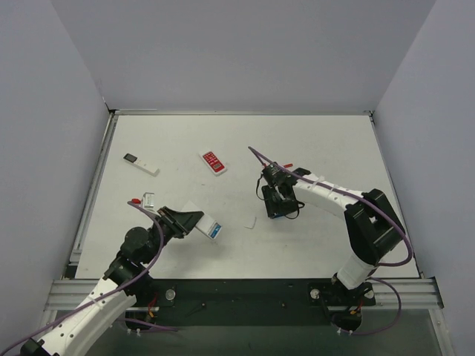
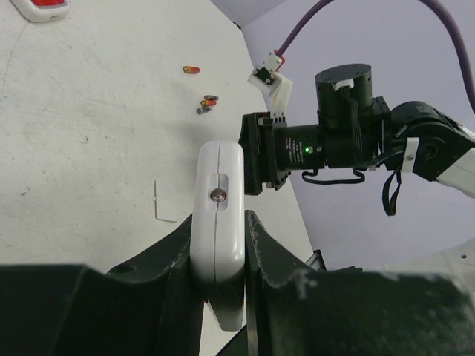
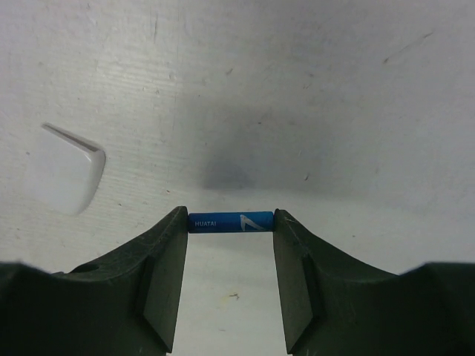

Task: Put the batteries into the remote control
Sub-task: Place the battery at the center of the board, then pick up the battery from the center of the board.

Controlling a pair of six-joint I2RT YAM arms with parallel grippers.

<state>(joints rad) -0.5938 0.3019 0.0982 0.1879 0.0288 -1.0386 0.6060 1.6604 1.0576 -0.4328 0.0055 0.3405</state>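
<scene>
My left gripper is shut on the white remote control. It grips the remote edge-on in the left wrist view, one finger on each broad face. A small blue patch shows at the remote's lower right end; I cannot tell what it is. My right gripper is shut on a blue battery, held end to end between the fingertips, low over the table. In the top view the right gripper points down at mid-table. A second blue battery is not clearly visible.
A small white cover piece lies between the grippers, also in the right wrist view. A slim stick remote and a red-faced remote lie farther back. Red cells and a dark cell lie near the right arm.
</scene>
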